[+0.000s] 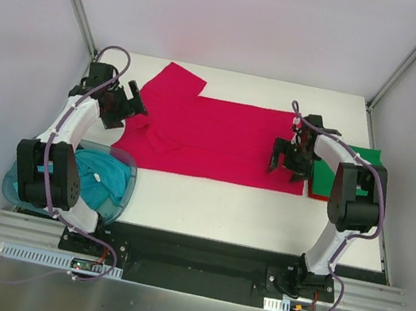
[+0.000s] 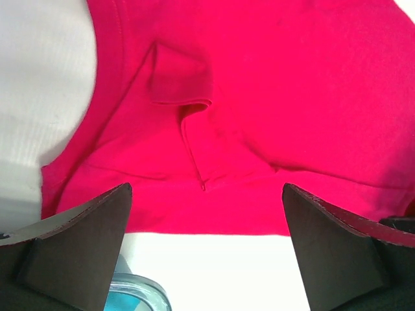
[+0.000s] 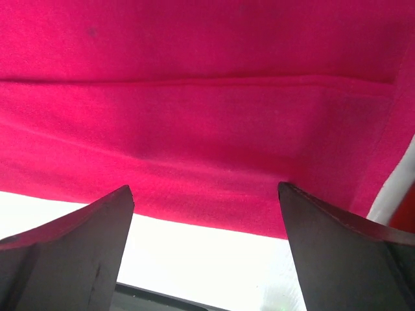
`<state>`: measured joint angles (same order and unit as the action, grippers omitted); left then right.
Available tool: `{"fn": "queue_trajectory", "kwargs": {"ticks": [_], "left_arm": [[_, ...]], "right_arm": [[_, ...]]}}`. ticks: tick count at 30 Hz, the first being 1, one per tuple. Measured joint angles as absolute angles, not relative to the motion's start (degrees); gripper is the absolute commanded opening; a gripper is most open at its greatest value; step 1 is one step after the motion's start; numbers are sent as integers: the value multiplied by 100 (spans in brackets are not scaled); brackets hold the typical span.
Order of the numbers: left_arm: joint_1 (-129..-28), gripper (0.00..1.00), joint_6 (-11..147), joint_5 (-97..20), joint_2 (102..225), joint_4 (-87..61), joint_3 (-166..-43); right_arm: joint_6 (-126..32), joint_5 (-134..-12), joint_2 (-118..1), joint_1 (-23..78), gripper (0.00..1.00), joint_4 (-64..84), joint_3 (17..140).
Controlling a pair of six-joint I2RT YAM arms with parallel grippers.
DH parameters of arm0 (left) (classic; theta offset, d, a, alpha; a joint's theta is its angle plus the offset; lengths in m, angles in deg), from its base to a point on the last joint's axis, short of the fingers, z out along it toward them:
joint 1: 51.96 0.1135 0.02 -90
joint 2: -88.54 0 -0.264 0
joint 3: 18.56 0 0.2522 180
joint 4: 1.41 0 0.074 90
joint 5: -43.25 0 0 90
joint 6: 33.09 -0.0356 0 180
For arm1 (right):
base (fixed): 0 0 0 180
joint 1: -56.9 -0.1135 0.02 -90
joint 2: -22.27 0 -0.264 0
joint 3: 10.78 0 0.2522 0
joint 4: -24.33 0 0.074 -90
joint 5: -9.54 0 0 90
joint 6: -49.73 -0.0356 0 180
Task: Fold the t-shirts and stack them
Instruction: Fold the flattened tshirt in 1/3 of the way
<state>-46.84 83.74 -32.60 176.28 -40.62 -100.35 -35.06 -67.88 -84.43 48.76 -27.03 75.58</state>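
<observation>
Well, the crimson t-shirt [image 1: 219, 137] lies spread across the middle of the table [image 1: 223, 206], with one sleeve poking out at the far left. It looks soft and limp and likely to sag, so I'd pinch it at the near corners of both ends. The left gripper [image 1: 132, 107] and right gripper [image 1: 287, 165] hover there, jaws spread and holding nothing. A teal shirt [image 1: 100, 173] fills the blue tub [image 1: 123, 189]. A folded green shirt [image 1: 374, 162] crowds the right arm.
</observation>
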Motion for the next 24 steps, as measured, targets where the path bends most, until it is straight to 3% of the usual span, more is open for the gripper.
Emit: {"fn": "queue_trajectory", "kwargs": {"ticks": [5,11,15,24], "left_arm": [[-5080,99,8466,-3068,17681,-4036,-10035],[-6411,96,8754,-3212,18214,-3931,-10203],[-6627,96,8947,-3446,18411,-3946,-10181],[-6669,78,9119,-3780,18562,-3944,-9919]], "right_arm": [[-3466,-6895,-8443,4896,96,-2660,7556],[-3475,-7020,-8406,5154,96,-2541,7431],[-3488,-7077,-8349,5414,96,-2482,7346],[-3497,-7079,-8342,5473,96,-2465,7335]]}}
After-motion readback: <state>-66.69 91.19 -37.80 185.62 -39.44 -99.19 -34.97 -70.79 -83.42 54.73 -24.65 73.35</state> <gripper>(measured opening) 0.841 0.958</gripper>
